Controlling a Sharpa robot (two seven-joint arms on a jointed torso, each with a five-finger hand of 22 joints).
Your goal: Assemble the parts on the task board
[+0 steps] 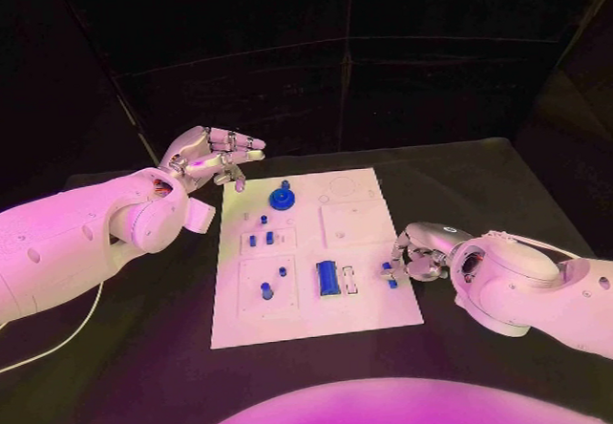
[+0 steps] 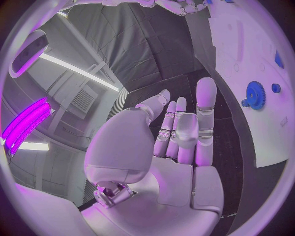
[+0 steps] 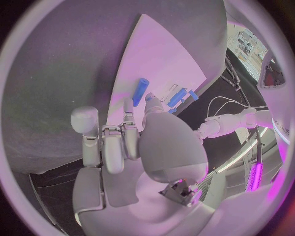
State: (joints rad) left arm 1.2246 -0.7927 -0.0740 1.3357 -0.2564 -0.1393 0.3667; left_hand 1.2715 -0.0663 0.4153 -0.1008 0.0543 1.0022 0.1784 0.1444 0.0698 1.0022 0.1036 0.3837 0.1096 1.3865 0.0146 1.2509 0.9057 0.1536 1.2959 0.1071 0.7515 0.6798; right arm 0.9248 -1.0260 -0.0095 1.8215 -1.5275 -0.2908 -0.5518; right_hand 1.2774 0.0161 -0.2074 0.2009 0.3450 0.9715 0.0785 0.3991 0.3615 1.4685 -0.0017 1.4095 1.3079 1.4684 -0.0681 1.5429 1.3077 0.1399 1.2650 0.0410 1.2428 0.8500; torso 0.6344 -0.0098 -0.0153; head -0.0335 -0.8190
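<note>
Several small blue plastic parts (image 1: 337, 276) on the white task board (image 1: 356, 224) look light, rigid: pinch sides; left hand (image 1: 213, 154) spread empty, right hand (image 1: 422, 254) grip indeterminate.

Two bulky white arms, each ending in a silver, jointed hand (image 1: 216, 156).

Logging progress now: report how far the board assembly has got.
Early stage. Done: a blue gear appears seated on the task board. In hand: the right hand reaches a small blue part at the board's edge; a grip is unclear. Left hand hovers empty. Left: several blue pieces, including the cylinder.
</note>
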